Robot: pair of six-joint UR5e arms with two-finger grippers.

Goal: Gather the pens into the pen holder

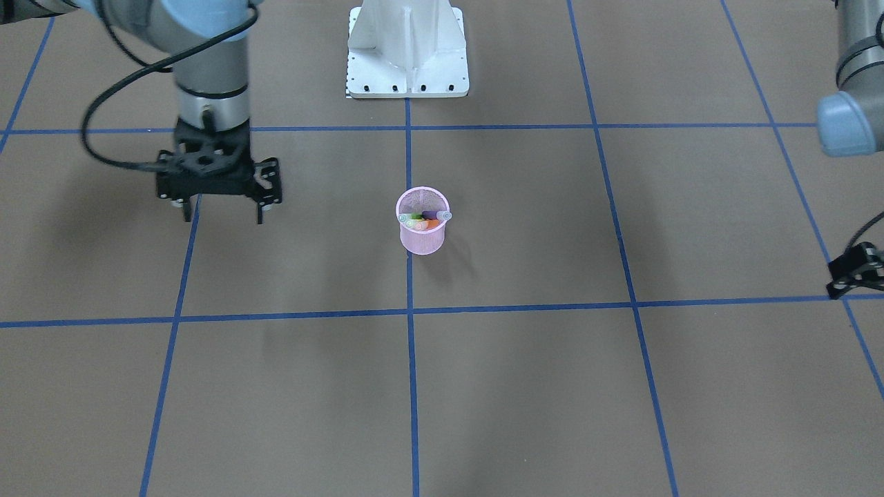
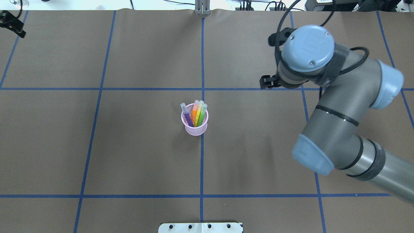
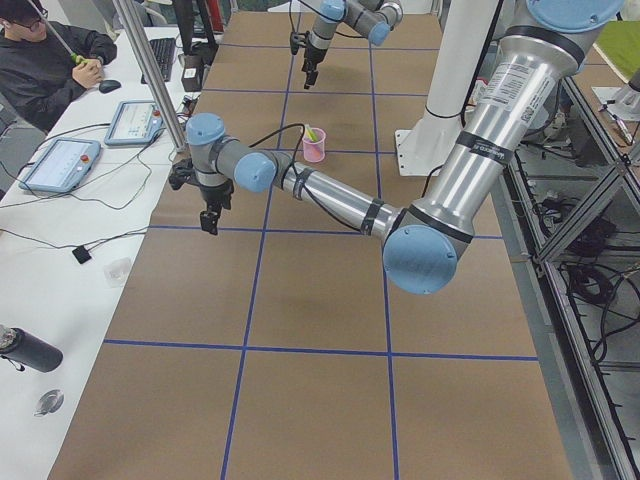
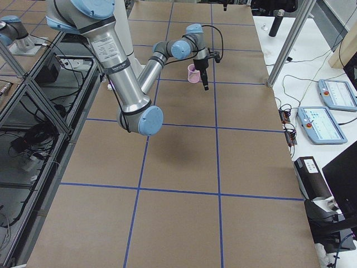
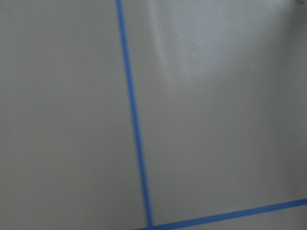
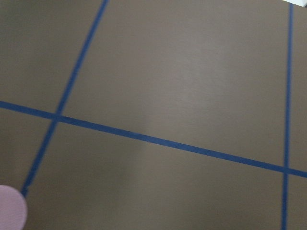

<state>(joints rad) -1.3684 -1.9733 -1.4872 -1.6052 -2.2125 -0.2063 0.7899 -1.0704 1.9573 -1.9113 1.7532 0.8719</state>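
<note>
The brown, blue-taped table carries a small pink wire-mesh cup at centre and a white metal plate bottom-centre.

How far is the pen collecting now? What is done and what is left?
Done: the purple pen, orange pen, yellow pen and green pen all stand in the holder. In hand: nothing; the right gripper is open and empty. Left: no pen shows outside it, so the job looks finished.

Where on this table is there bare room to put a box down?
Almost everywhere: the squares nearest the robot base are bare. Only the pen holder stands mid-table on the blue centre line, and the right gripper hangs to its right.
</note>
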